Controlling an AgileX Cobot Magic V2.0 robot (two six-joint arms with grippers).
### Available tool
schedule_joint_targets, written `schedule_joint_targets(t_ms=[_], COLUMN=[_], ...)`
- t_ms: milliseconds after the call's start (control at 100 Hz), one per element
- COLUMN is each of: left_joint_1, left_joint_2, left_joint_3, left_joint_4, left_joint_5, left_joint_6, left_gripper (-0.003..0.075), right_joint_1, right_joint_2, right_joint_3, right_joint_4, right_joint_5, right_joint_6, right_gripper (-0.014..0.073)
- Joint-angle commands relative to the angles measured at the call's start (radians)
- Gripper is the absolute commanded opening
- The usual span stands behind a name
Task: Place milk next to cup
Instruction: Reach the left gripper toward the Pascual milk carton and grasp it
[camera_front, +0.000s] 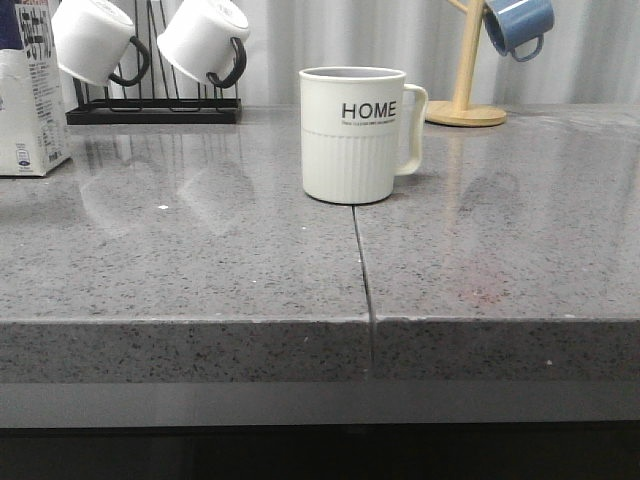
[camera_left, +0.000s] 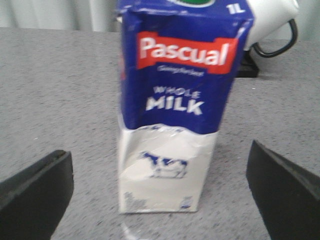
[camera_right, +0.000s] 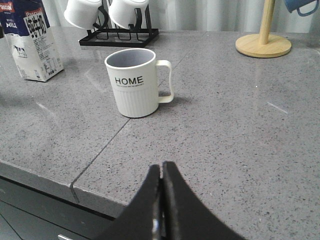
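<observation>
My right gripper (camera_right: 161, 200) is nearest to me, well above the front edge of the grey speckled stone counter (camera_front: 500, 270). Its two black fingers are pressed flat together with nothing between them. A thin dark seam (camera_front: 362, 265) runs across the shiny counter from the front edge.

At the far end of that seam stands the big cream-white cup (camera_front: 350, 133). It is made of smooth pottery with little ribs running down its lower half. Black letters on it spell "HOME", and tiny words sit under them that I cannot read. Its handle points to my right.

My left gripper (camera_left: 160, 187) is spread wide apart. Its two black fingers are still short of the tall milk carton (camera_left: 175, 107), and neither one touches it. The milk stands upright on the counter, far off to the left of the cup and well apart from it. Its top is dark blue with a red band that says "Pascual". Under that it says "WHOLE MILK", and "1L" is in the corner. The bottom is white and a bit crinkled, with a small cow picture.

At the back, two smooth white mugs with black handles (camera_front: 150, 42) hang on a black wire rack (camera_front: 155, 108). A blue mug (camera_front: 518, 24) hangs on a light wooden stand (camera_front: 465, 105).
</observation>
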Motion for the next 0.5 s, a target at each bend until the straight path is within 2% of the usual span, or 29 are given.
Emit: schedule_joint_targets(t_ms=[0, 200, 490], left_joint_1=[-0.029, -0.031, -0.031], left_joint_2=[0.012, 0.103, 0.205], left_joint_3=[-0.064, -0.114, -0.187], left_joint_4=[-0.008, -0.010, -0.010], left_joint_5=[-0.103, -0.196, -0.215], left_joint_6=[-0.008, -0.008, -0.008], left_gripper=[0.0678, 0.0678, 0.0659], right_joint_1=[0.000, 0.000, 0.000], right_joint_2=[0.010, 0.010, 0.010], right_joint_3=[-0.026, -0.026, -0.026], right_joint_4=[-0.002, -0.002, -0.002], right_joint_5=[-0.074, -0.074, -0.074], right_joint_6=[-0.003, -0.003, -0.003], right_gripper=[-0.0067, -0.0067, -0.0067])
